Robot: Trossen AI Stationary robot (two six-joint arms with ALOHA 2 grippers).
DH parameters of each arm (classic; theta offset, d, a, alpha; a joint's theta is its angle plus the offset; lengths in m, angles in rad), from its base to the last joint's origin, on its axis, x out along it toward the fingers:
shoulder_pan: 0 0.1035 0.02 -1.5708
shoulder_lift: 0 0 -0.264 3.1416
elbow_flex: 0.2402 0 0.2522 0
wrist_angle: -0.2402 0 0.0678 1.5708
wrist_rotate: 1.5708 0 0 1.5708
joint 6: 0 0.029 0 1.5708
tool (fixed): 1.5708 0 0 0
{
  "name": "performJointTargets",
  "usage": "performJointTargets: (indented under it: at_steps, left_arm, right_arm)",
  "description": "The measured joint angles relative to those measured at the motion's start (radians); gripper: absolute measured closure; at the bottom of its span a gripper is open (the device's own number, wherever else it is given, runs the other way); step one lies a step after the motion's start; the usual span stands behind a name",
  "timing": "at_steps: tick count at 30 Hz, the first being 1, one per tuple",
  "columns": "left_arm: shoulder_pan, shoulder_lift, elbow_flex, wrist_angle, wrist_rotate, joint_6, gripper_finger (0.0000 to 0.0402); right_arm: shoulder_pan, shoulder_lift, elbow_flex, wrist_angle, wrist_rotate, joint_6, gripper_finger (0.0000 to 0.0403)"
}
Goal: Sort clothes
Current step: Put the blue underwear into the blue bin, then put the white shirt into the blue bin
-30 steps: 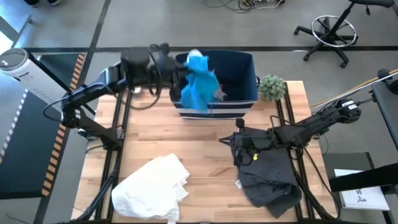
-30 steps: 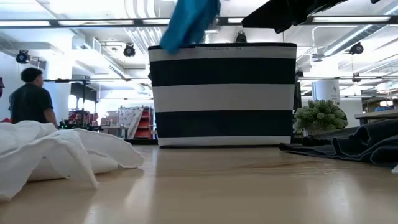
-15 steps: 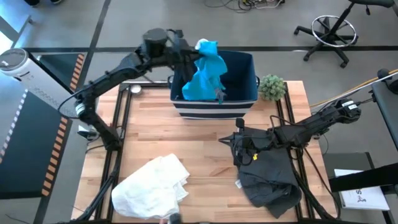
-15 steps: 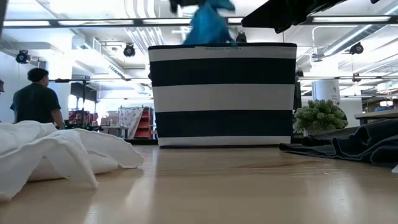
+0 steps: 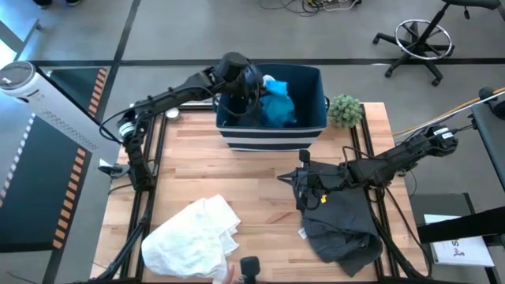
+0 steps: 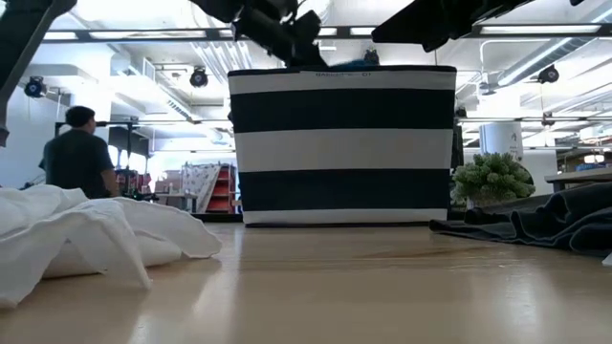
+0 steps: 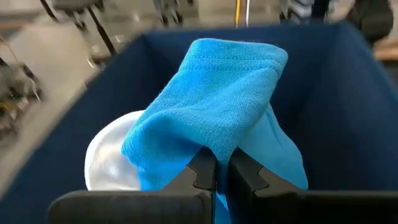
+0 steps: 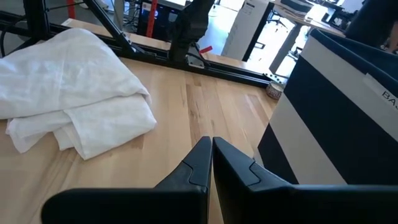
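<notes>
While the left gripper [image 7: 216, 177] hangs inside the navy striped bin [image 5: 312, 136], its fingers [image 7: 200, 175] are pinched tight on the teal-blue piece [image 7: 214, 102] — the cloth drapes within the bin's walls, over something white. Near the counter [image 5: 260, 170] middle, the right gripper [image 5: 293, 181] rests with fingers pressed together, holding nothing, beside the large dark grey garment [image 5: 341, 225]. At the counter's front left — well apart — lies the large white garment [image 5: 192, 241]. A small green plant [image 5: 345, 110] stands just beside the bin.

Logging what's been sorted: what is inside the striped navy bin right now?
Inside the bin: the teal-blue cloth, pinched by the left gripper, and something pale and rounded beneath it. The cloth covers anything else.
</notes>
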Motion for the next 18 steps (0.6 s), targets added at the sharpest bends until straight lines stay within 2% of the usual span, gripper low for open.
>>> performJointTargets:
  at_steps: [6,14,18]
  left_arm:
    - [0.000,-0.006,0.000,-0.108,-0.007,0.043,0.0354]
    - [-0.003,-0.048,0.000,-0.128,-0.012,0.042,0.0245]
    - [-0.008,-0.068,0.000,-0.132,-0.062,0.039,0.0193]
  right_arm:
    - [0.000,0.000,0.000,0.000,0.000,0.001,0.0403]
    - [0.000,0.000,0.000,0.000,0.000,0.000,0.0403]
    - [0.000,0.000,0.000,0.000,0.000,0.000,0.0403]
